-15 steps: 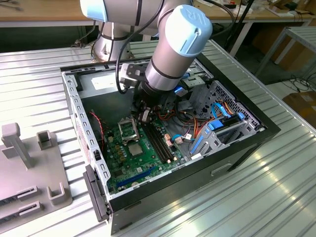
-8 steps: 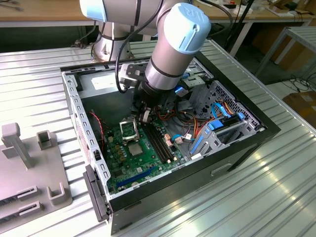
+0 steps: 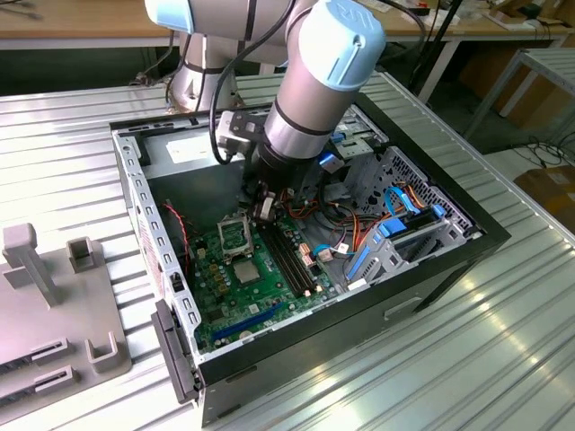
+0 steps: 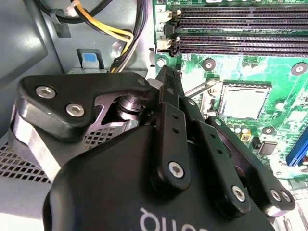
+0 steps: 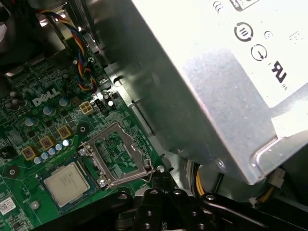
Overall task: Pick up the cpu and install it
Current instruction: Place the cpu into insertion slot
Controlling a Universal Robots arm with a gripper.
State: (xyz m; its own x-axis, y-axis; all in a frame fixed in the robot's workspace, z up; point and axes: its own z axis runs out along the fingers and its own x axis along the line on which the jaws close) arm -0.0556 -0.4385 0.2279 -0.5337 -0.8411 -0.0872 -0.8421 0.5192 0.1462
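The cpu [image 5: 64, 183], a silvery square chip, lies flat in its socket on the green motherboard [image 5: 29, 120]. It also shows as a pale square in the second wrist view [image 4: 242, 101] and in the exterior view [image 3: 247, 272]. The socket's metal frame [image 5: 118, 153] stands flipped open beside the chip. My gripper [image 4: 164, 77] is shut with nothing visibly between its fingers, low inside the case and just off the open frame [image 3: 235, 235]. A thin metal lever [image 4: 201, 87] runs from the fingertips toward the socket; whether they touch it I cannot tell.
The black open computer case [image 3: 467, 235] surrounds the board. A grey metal power-supply box [image 5: 202, 86] stands right beside the gripper [image 5: 161, 186]. Black memory slots [image 4: 240, 29], coloured cable bundles [image 5: 79, 53] and blue drive brackets [image 3: 395, 235] crowd the rest. A grey fixture [image 3: 54, 296] sits outside the case.
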